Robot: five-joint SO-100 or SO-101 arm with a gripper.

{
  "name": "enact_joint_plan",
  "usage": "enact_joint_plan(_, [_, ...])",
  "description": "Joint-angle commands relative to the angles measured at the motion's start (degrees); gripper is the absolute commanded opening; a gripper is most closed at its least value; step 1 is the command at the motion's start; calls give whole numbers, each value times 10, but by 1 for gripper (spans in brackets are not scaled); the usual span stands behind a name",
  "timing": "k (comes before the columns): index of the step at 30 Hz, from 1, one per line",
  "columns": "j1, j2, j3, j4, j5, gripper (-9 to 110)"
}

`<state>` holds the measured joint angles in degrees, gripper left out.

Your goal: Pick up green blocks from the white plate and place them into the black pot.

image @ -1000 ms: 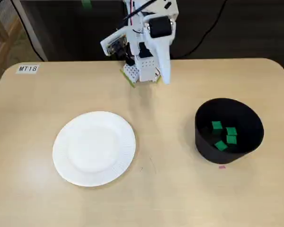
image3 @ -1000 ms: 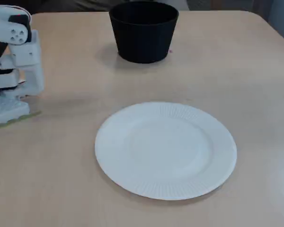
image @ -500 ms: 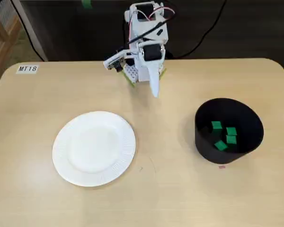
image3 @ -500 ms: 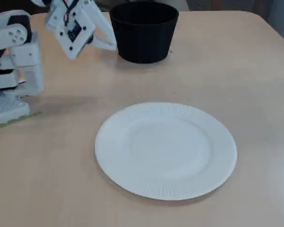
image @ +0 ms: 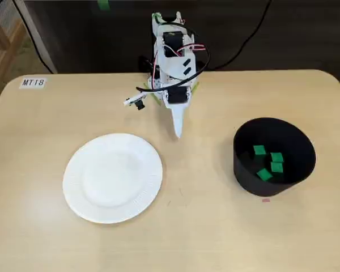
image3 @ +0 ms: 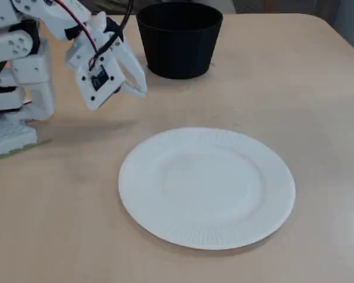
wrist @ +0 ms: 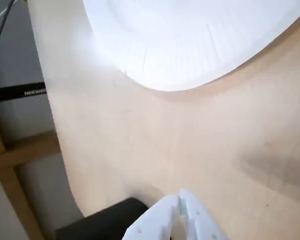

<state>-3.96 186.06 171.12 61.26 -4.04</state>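
The white plate (image: 113, 177) lies bare at the table's left in a fixed view; it also shows bare in another fixed view (image3: 206, 186) and along the top of the wrist view (wrist: 190, 35). The black pot (image: 273, 156) stands at the right and holds several green blocks (image: 266, 162). From the side the pot (image3: 179, 38) hides its contents. My white gripper (image: 178, 134) hangs over bare table between plate and pot, shut with nothing in it. It points down and forward in the side view (image3: 141, 89), and its tips (wrist: 181, 200) meet in the wrist view.
The arm's base (image: 169, 90) stands at the table's far edge. A label reading MT18 (image: 33, 83) sits at the far left corner. A small pink mark (image: 266, 199) lies in front of the pot. The table's edge (wrist: 50, 125) runs down the left of the wrist view.
The arm has lowered from a raised pose above the table. The gripper has swung forward and down over the table, toward the space between plate and pot.
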Motion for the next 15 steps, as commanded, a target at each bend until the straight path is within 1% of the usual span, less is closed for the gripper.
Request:
enact_joint_plan(1, [4,3,-2,-9,2,-2])
enact_joint_plan(15, [-5,3,-2,-9,-11,-2])
